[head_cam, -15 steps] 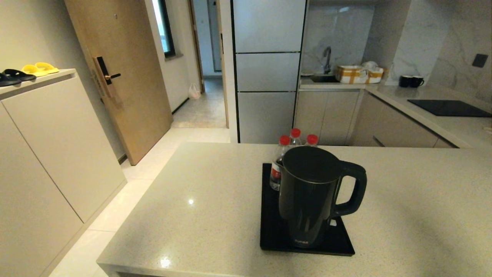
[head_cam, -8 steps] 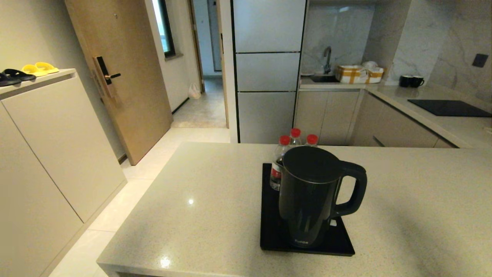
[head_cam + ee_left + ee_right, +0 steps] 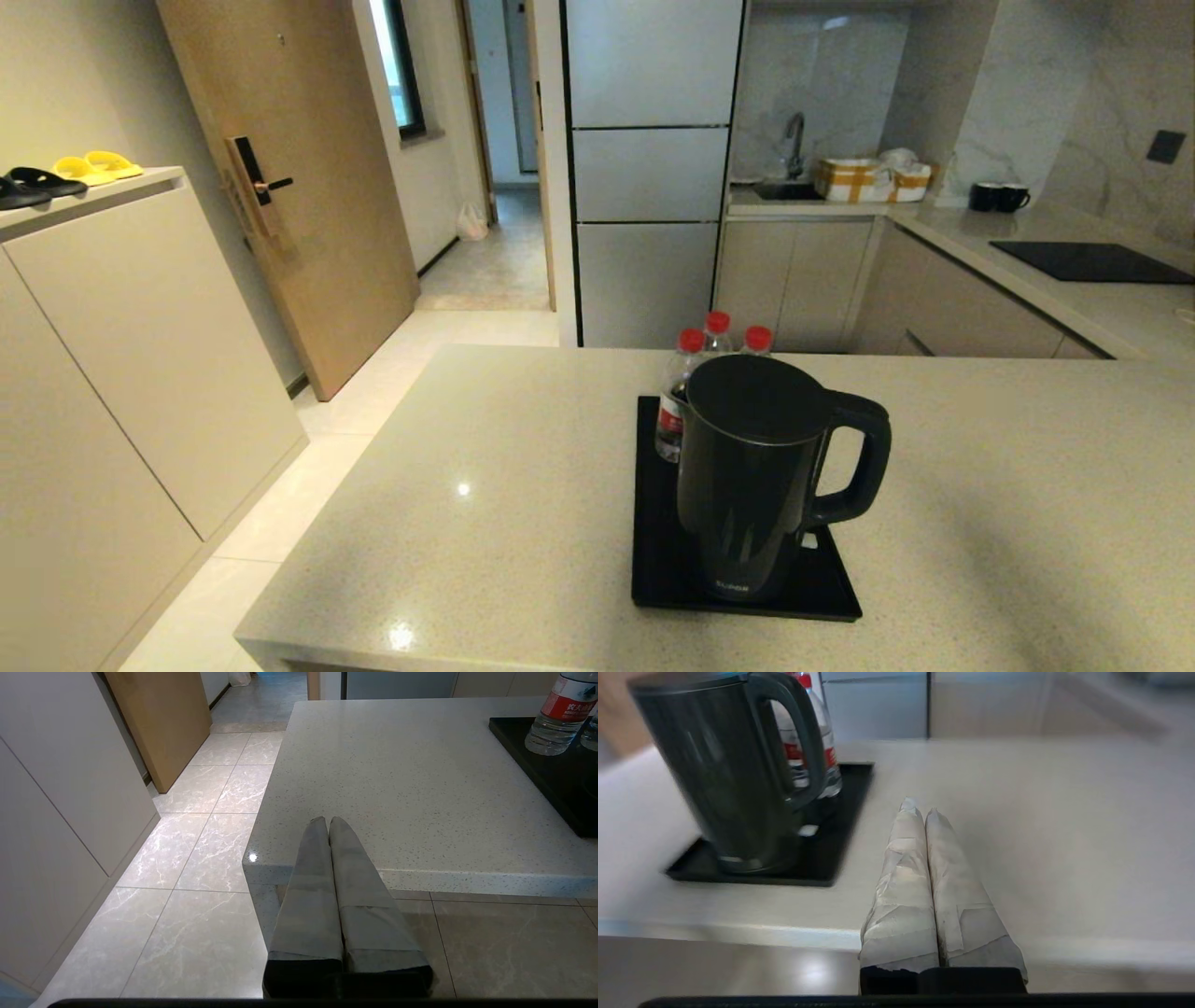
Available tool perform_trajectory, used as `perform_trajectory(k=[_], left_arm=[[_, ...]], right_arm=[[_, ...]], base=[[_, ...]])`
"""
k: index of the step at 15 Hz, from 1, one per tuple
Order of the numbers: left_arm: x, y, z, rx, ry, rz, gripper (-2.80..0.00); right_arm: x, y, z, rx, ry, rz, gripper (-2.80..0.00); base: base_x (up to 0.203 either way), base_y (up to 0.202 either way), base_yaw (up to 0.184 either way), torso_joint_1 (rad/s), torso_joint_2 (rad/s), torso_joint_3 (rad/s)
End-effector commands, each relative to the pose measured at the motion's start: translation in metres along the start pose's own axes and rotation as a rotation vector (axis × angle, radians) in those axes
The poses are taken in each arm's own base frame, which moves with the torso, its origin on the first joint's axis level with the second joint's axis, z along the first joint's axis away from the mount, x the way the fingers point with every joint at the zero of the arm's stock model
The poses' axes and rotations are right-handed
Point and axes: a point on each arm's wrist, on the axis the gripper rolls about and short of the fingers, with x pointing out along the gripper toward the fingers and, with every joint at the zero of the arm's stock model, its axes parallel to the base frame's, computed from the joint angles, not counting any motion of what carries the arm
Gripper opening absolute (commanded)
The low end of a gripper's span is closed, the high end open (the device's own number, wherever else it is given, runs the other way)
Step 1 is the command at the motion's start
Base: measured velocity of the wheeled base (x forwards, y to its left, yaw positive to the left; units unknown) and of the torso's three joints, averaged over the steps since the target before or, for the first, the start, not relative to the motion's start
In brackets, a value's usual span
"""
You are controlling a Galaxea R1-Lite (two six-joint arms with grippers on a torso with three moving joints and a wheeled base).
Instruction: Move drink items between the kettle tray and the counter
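A tall matte black kettle [image 3: 761,471] stands upright on the glossy black kettle tray [image 3: 658,569] on the beige speckled counter [image 3: 495,523], its loop handle [image 3: 854,462] turned to the right. The round base disc is hidden under it. My right gripper [image 3: 920,807] is shut and empty, over the counter near its front edge, right of the kettle [image 3: 724,770] and tray [image 3: 831,858]. My left gripper [image 3: 327,820] is shut and empty, at the counter's front left corner, well left of the tray [image 3: 551,765]. Neither gripper shows in the head view.
Three red-capped water bottles [image 3: 714,350] stand at the tray's far end, behind the kettle; one bottle [image 3: 556,716] shows in the left wrist view. A black hob panel [image 3: 1088,261] and mugs [image 3: 997,197] lie on the far right worktop. A cream cabinet with slippers [image 3: 70,173] stands left.
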Motion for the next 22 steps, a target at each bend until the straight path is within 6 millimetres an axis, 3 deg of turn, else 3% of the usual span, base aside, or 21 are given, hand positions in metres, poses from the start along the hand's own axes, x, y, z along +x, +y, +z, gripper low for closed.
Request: perform_trajectory(k=[1, 3, 7, 22], left_arm=[[0.0001, 0.0000, 0.0001, 0.001, 0.001, 0.001, -2.80], [0.0001, 0.0000, -0.0001, 0.001, 0.001, 0.001, -2.80], [0.0001, 0.0000, -0.0002, 0.001, 0.002, 0.001, -2.80], [0.0000, 0.0000, 0.0001, 0.001, 0.002, 0.001, -2.80]], right_arm=[[0.0002, -0.0002, -0.0010, 0.010, 0.006, -0.008, -2.80], [0.0001, -0.0002, -0.0039, -0.104, 0.035, -0.002, -2.80], [0.0000, -0.0003, -0.0045, -0.011, 0.041, -0.010, -2.80], [0.0000, -0.0003, -0.0043, -0.011, 0.040, -0.010, -2.80]], base=[[0.000, 0.000, 0.000, 0.000, 0.00, 0.000], [0.000, 0.000, 0.000, 0.000, 0.00, 0.000], [0.000, 0.000, 0.000, 0.000, 0.00, 0.000], [0.000, 0.000, 0.000, 0.000, 0.00, 0.000]])
